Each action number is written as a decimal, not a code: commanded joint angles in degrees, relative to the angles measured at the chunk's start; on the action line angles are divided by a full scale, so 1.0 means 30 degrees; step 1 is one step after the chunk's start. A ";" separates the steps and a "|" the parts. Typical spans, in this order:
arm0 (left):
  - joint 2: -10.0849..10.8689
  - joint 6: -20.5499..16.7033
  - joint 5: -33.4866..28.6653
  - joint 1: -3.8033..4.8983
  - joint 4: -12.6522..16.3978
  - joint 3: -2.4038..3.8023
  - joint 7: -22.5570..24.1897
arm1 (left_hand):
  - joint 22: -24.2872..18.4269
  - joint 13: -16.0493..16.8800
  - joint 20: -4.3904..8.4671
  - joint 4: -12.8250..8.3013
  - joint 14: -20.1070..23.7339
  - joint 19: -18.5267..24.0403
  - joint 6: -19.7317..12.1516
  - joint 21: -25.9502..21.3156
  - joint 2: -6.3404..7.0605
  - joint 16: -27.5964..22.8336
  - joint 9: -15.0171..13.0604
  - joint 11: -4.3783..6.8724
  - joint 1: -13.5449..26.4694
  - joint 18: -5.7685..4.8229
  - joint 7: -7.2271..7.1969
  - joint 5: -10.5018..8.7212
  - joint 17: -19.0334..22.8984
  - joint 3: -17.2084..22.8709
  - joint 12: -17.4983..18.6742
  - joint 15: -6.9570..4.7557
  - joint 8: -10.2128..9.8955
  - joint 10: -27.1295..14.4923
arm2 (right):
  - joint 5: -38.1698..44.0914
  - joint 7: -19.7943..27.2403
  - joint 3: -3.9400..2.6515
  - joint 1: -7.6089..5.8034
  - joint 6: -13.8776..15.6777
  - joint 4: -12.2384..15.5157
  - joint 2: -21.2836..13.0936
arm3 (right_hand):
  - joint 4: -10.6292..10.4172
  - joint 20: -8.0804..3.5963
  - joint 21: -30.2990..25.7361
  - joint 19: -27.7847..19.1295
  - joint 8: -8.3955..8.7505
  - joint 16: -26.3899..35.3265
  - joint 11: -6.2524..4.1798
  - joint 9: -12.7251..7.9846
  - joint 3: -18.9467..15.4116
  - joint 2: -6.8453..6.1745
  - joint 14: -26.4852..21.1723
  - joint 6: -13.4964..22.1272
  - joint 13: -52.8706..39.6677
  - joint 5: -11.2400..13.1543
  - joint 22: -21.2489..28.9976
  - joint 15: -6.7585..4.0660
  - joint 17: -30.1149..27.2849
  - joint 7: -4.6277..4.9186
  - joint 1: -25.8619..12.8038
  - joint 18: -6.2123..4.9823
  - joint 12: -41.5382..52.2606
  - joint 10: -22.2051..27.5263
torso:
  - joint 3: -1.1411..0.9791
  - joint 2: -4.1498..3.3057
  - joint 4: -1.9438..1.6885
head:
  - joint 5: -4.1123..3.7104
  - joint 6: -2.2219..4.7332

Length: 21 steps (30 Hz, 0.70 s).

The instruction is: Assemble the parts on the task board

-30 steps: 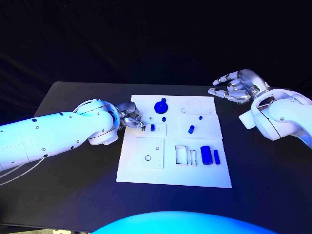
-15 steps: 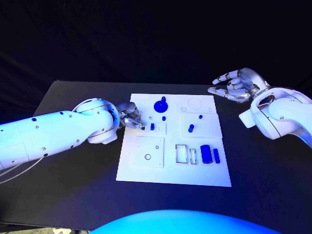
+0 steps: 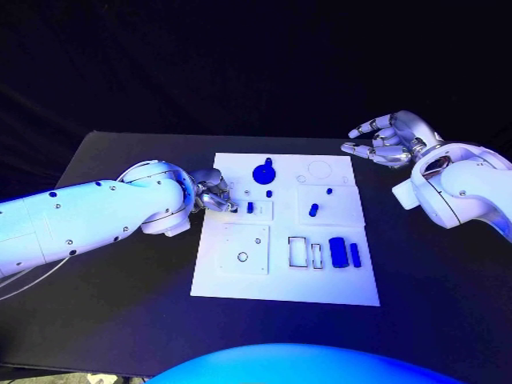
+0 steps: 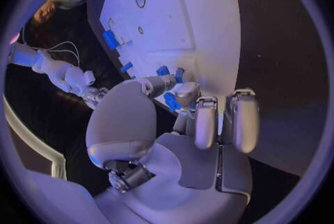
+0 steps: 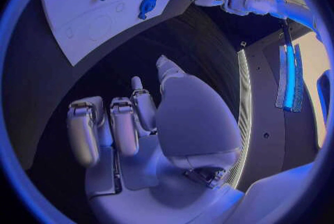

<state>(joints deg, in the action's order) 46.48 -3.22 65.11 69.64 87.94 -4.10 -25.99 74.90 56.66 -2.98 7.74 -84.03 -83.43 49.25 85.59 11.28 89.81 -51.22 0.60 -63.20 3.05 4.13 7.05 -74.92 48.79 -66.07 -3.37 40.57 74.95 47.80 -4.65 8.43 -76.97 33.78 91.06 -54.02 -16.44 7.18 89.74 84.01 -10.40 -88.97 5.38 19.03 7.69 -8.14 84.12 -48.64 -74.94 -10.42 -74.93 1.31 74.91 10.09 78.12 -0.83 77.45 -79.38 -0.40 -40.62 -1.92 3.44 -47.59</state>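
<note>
The left wrist view reveals the left robot hand (image 4: 182, 102) pinching a small blue part (image 4: 171, 101) at the white board's (image 3: 282, 280) left edge, while the right robot hand (image 3: 386, 141) hovers empty, fingers spread.

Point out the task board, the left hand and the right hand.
task board (image 3: 282, 284): head view, bare near part.
left hand (image 3: 214, 192): head view, middle of hand.
right hand (image 3: 386, 140): head view, middle of hand.

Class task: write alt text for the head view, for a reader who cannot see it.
The left hand works at the left edge of the white task board, at a small blue part. The right hand hovers open, off the board's far right corner, above the black table.
</note>
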 commanded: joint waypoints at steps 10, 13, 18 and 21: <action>-0.0173 0.0362 -0.0236 -0.0032 -0.0110 -0.0030 0.0091 | 0.2381 -0.0005 0.0028 -0.2979 -0.1989 -0.0057 0.0014 0.0089 -0.0186 0.0062 0.0011 0.0023 0.0013 -0.0315 -0.0150 0.0019 -0.5028 0.3094 -0.0062 -0.0105 0.0138 0.0099 | 0.0139 0.0238 -0.0003 0.0015 -0.0227 0.0038 0.0011 | -0.0042 -0.0145 0.0088 0.1996 -0.0127 0.0084 -0.0071 -0.0023 0.0137 0.0024 0.1679 0.0178 -0.1237 -0.0137 -0.5024 -0.0160 0.3865 -0.0011 -0.0297 0.0275 0.0025 -0.0029 | -0.0026 -0.0012 0.0023 | -0.0005 -0.0047; -0.0219 0.0376 -0.0264 -0.0031 -0.0140 -0.0029 0.0076 | 0.2381 -0.0005 0.0028 -0.2979 -0.1989 -0.0057 0.0014 0.0089 -0.0186 0.0062 0.0011 0.0023 0.0013 -0.0315 -0.0150 0.0019 -0.5028 0.3094 -0.0062 -0.0105 0.0138 0.0099 | 0.0139 0.0234 -0.0003 0.0015 -0.0223 0.0044 0.0004 | -0.0042 -0.0145 0.0088 0.1996 -0.0127 0.0084 -0.0071 -0.0023 0.0137 0.0024 0.1679 0.0178 -0.1237 -0.0137 -0.5024 -0.0160 0.3865 -0.0011 -0.0297 0.0275 0.0025 -0.0029 | -0.0028 -0.0018 0.0029 | -0.0019 -0.0066; -0.0323 0.0557 -0.0414 -0.0029 -0.0220 -0.0029 0.0023 | 0.2367 0.0011 0.0032 -0.2944 -0.1989 -0.0045 0.0032 0.0080 -0.0183 0.0062 0.0022 0.0022 0.0068 -0.0312 -0.0152 -0.0002 -0.5028 0.3109 -0.0075 -0.0106 0.0154 0.0129 | 0.0139 0.0228 -0.0003 0.0015 -0.0227 0.0049 0.0003 | -0.0042 -0.0145 0.0088 0.1996 -0.0127 0.0084 -0.0071 -0.0023 0.0137 0.0024 0.1679 0.0178 -0.1237 -0.0137 -0.5024 -0.0160 0.3865 -0.0011 -0.0297 0.0275 0.0025 -0.0029 | -0.0033 -0.0003 0.0020 | -0.0050 -0.0087; -0.0423 0.0705 -0.0550 -0.0026 -0.0315 -0.0028 -0.0092 | 0.2415 0.0113 0.0042 -0.2809 -0.1989 -0.0082 0.0151 0.0102 -0.0155 0.0062 0.0043 0.0054 0.0299 -0.0325 -0.0211 -0.0059 -0.5028 0.3094 -0.0162 -0.0121 0.0242 0.0261 | 0.0139 0.0226 -0.0003 0.0015 -0.0227 0.0047 0.0007 | -0.0042 -0.0145 0.0088 0.1996 -0.0127 0.0084 -0.0071 -0.0023 0.0137 0.0024 0.1679 0.0178 -0.1237 -0.0137 -0.5024 -0.0160 0.3865 -0.0011 -0.0297 0.0275 0.0025 -0.0029 | -0.0027 -0.0002 0.0014 | -0.0071 -0.0109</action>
<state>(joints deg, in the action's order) 45.55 -3.05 64.56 69.72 86.98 -4.04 -26.10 74.90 56.83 -2.98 8.00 -84.03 -83.43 49.70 85.59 10.78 89.81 -51.17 0.66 -62.79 3.06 4.06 6.83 -74.91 49.05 -66.31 -3.37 41.01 75.25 47.80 -4.62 8.43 -76.96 33.77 91.13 -54.03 -16.60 7.18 89.74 84.01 -10.40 -88.97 5.38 19.03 7.85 -8.07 83.92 -48.64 -74.94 -10.64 -74.92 1.11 74.90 10.09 77.58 -0.83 77.44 -79.38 -0.48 -40.65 -1.86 3.28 -47.88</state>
